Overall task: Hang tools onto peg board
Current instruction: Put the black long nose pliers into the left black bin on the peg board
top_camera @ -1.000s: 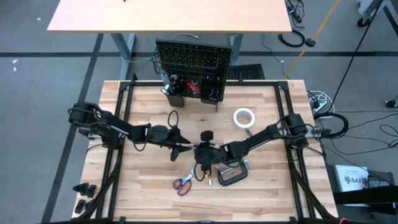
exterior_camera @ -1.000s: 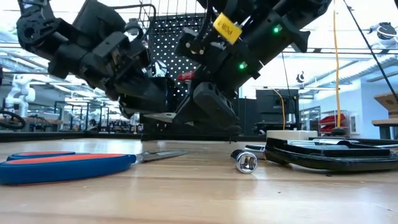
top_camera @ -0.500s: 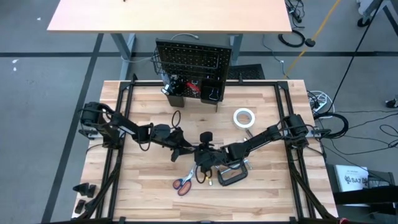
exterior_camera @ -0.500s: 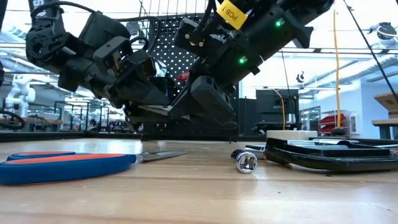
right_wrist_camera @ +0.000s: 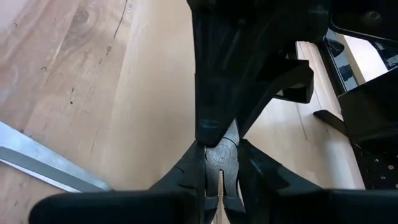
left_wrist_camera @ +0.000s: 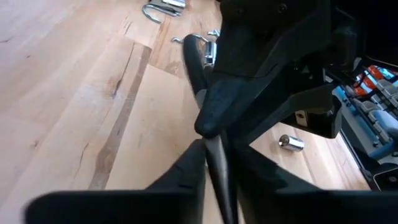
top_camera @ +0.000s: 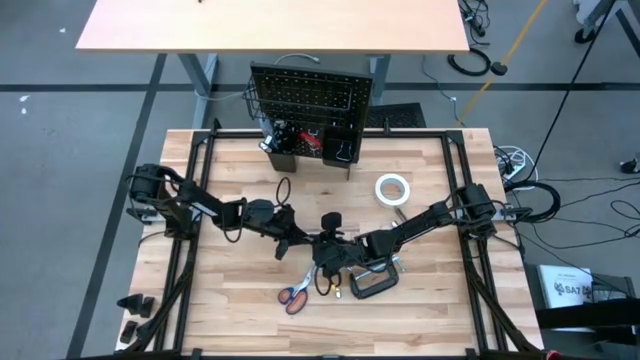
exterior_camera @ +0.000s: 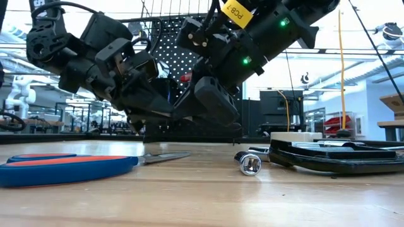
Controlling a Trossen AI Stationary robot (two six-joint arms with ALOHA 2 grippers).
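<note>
Both grippers meet over the table's middle on the dark-handled pliers point(top_camera: 311, 241). My right gripper point(right_wrist_camera: 219, 177) comes from the right and is shut on the pliers' head. My left gripper point(left_wrist_camera: 217, 180) comes from the left and is shut on a handle. In the low view the two dark grippers point(exterior_camera: 180, 104) overlap just above the table, and the pliers are hidden between them. The peg board point(top_camera: 310, 95) stands upright at the table's far edge. My left gripper pinches a slim dark pliers handle point(left_wrist_camera: 216, 152) between its two fingers, coming slanted down from the table's left, roughly along the handle. The pliers are clear of the table. My right gripper holds the pliers' head, whose serrated jaws point(right_wrist_camera: 219, 169) show between its two fingers. It comes slanted down from the table's right.
Orange-handled scissors point(top_camera: 296, 293) and a black C-clamp point(top_camera: 372, 281) lie near the front, with a silver socket end point(exterior_camera: 250, 164) between them. A white tape roll point(top_camera: 393, 188) lies at the right. Bins with tools point(top_camera: 300, 140) hang at the board's foot. A dark cord loop point(top_camera: 280, 188) is my left gripper's own cable.
My left gripper has barely moved, still up against my right gripper and the pliers. My right gripper has stayed in place with the pliers.
</note>
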